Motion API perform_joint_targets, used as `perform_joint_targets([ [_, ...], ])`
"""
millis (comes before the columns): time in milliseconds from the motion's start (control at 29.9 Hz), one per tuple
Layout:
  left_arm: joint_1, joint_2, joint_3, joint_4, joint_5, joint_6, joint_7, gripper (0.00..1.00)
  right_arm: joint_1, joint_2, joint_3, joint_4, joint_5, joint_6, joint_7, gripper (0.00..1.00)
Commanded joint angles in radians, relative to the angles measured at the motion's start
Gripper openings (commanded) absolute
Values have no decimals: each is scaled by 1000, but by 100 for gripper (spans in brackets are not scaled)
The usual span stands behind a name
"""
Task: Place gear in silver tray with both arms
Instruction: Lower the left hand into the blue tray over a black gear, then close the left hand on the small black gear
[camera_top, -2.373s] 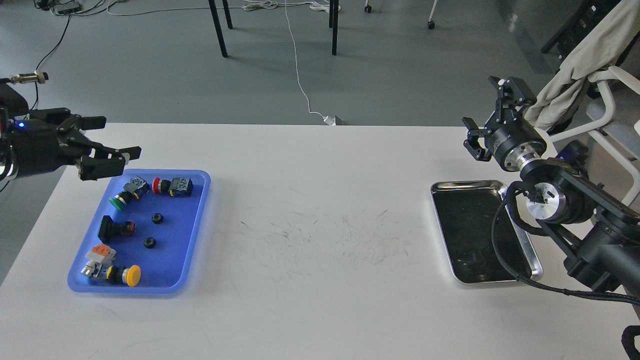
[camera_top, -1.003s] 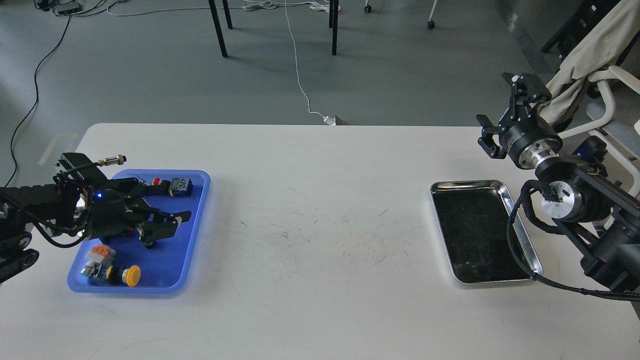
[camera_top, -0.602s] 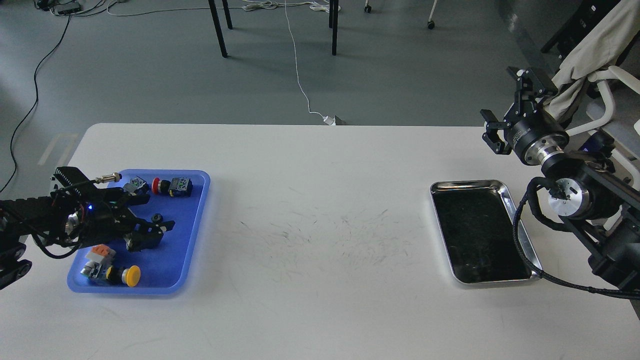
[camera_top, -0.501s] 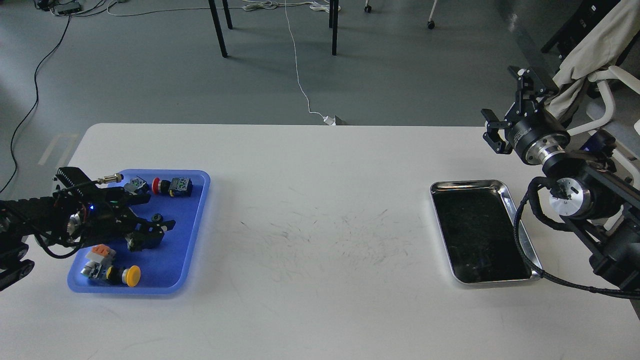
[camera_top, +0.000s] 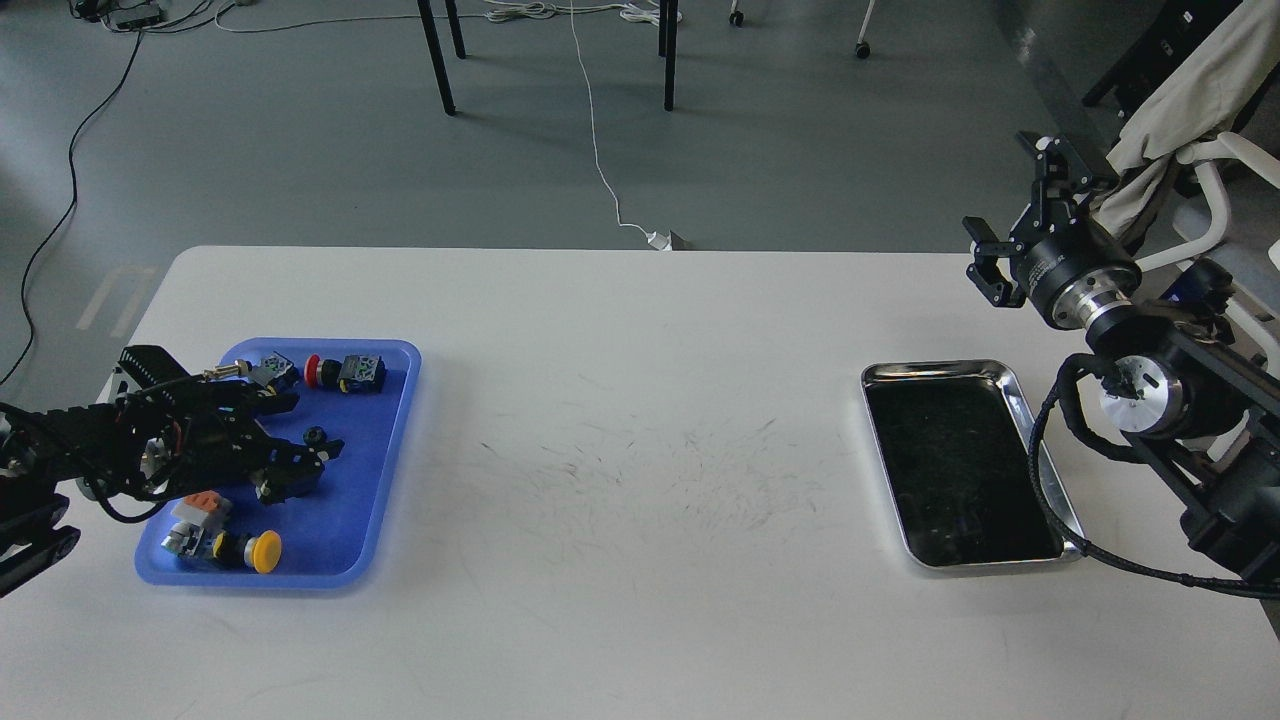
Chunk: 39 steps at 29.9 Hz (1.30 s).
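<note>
A small black gear (camera_top: 315, 436) lies in the blue tray (camera_top: 372, 470) at the left. My left gripper (camera_top: 312, 464) is low inside that tray, its two fingers apart, one finger (camera_top: 330, 448) just below and right of the gear. Whether anything lies under the nearer finger (camera_top: 290, 484) is hidden. The silver tray (camera_top: 940, 367) sits at the right with a dark, bare bottom. My right gripper (camera_top: 1005, 205) hangs open in the air beyond the silver tray's far right corner, holding nothing.
The blue tray also holds push-button switches: green-capped (camera_top: 268, 372), red-capped (camera_top: 345, 372), yellow-capped (camera_top: 262, 551), and an orange-and-white part (camera_top: 200, 510). A chair with a beige cloth (camera_top: 1190, 110) stands behind my right arm. Black cable (camera_top: 1040, 480) loops over the silver tray's right rim.
My left gripper came down from above the table's left edge into the blue tray and settled among the parts, then drew back slightly left. My right gripper shifted a little right and up.
</note>
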Motion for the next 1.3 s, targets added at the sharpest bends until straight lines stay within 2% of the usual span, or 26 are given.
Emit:
perform_joint_targets([
  [0, 0, -7, 11, 11, -3, 4, 0, 78, 0, 0, 0, 0, 0, 0, 0, 99],
  [334, -3, -7, 36, 20, -1, 37, 0, 70, -1, 1, -2, -2, -1, 0, 0, 99],
  [501, 0, -7, 36, 21, 0, 41, 0, 62, -1, 4, -2, -4, -1, 0, 0, 99],
  [869, 0, -10, 62, 23, 0, 55, 0, 59, -1, 1, -2, -2, -1, 0, 0, 99],
  [1270, -8, -16, 62, 26, -7, 72, 0, 50, -3, 7, -3, -4, -1, 0, 0, 99],
])
